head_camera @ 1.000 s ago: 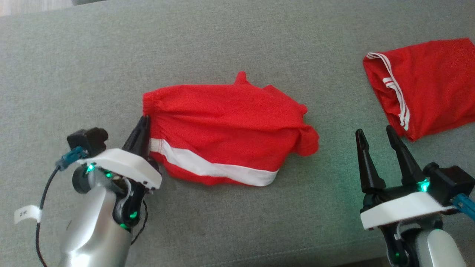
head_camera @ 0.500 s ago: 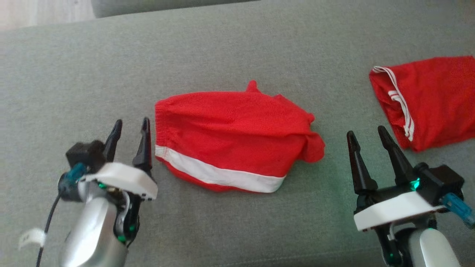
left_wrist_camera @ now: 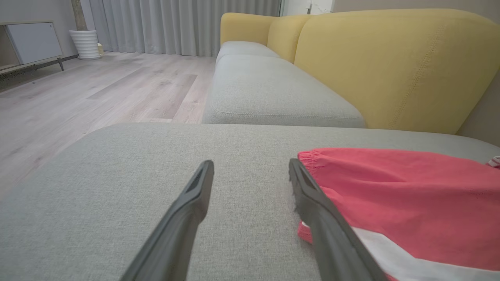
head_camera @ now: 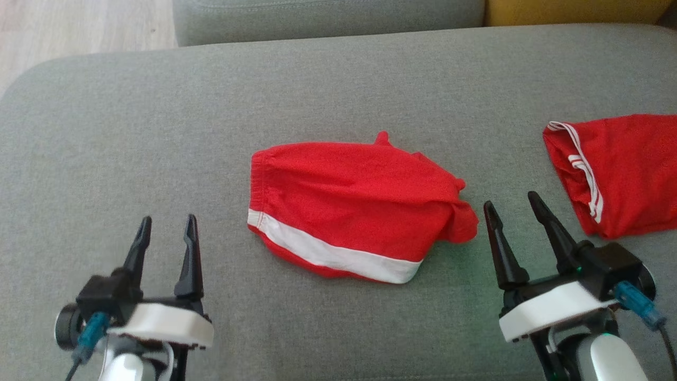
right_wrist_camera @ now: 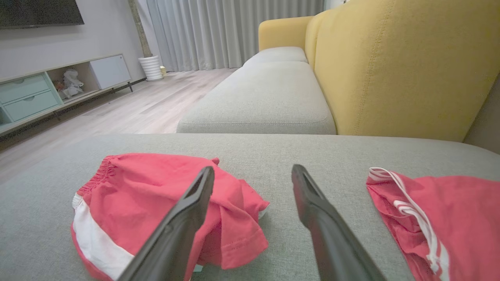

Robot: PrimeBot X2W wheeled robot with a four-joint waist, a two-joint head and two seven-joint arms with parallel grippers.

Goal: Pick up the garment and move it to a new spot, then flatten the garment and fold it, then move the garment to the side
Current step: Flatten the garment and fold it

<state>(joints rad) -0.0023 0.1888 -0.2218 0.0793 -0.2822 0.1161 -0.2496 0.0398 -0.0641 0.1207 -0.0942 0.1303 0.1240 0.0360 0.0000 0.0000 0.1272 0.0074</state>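
Grey cushion (head_camera: 338,79): garment (head_camera: 354,206) between left fingers (head_camera: 189,254), right fingers (head_camera: 500,246), apart.

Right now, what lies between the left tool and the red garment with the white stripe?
A bare stretch of grey cushion, nothing else. The head view shows the left tool open and apart from the red garment.

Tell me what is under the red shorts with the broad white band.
The grey sofa cushion lies under the red shorts; anything between them is hidden by the cloth.
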